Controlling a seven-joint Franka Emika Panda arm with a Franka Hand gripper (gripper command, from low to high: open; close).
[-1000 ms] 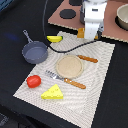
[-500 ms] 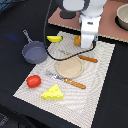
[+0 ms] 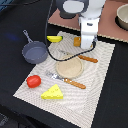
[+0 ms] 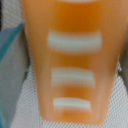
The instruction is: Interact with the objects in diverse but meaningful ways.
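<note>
My gripper (image 3: 86,46) is low, holding the golden-brown bread loaf (image 3: 77,41) at the far edge of the woven mat (image 3: 100,90). In the wrist view the loaf (image 4: 72,60) fills the picture, lying on the mat, with blurred dark shapes at both sides of it, wide apart; the jaws are closed on it. The yellow banana (image 3: 54,38) lies to the exterior view's left of the loaf. The red tomato (image 3: 33,81) and the yellow cheese wedge (image 3: 52,92) lie at the mat's near left.
A round tan plate (image 3: 68,68) sits mid-mat between an orange-handled knife (image 3: 88,59) and fork (image 3: 74,82). A grey pan (image 3: 34,52) stands at the left. A bowl (image 3: 122,17) sits on the brown surface at the far right.
The arm has moved toward the exterior view's left and down, carrying the bread loaf to the mat's far edge. The other objects have not moved.
</note>
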